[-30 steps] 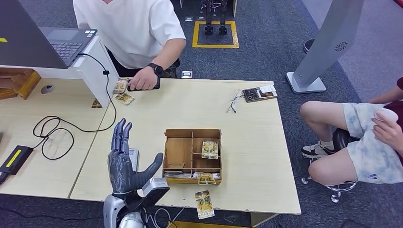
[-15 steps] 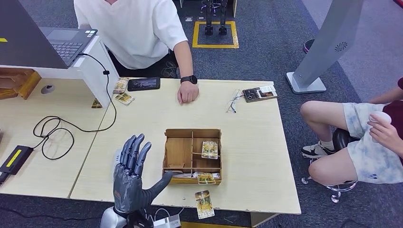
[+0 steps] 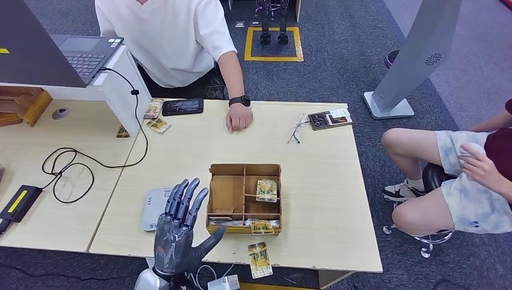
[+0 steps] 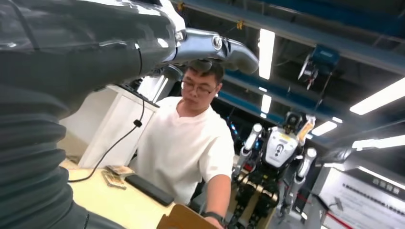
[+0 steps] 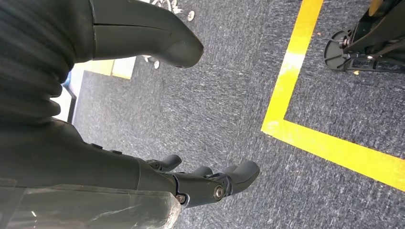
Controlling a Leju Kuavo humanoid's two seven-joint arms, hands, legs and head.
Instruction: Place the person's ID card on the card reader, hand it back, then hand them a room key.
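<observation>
Bare tabletop [image 3: 314,157] between box [image 3: 244,197] and person's fist [image 3: 239,118], phone [image 3: 182,107] and cards [image 3: 158,125] crowding far left corner, eyeglasses and another phone far right

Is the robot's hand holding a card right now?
No. In the head view the left hand is raised over the table edge with its fingers spread and nothing in it, and the nearest card lies on the table.

The head view looks steeply down from high above the near edge of the pale wooden surface [image 3: 302,181], taking in its whole top and the person [image 3: 175,36] seated at its far side. The left wrist view sits close behind the left hand [image 4: 143,43], low beside the surface, tilted up toward that same person. The right wrist view looks down past the right hand [image 5: 157,143] at the carpeted floor [image 5: 239,95].
</observation>
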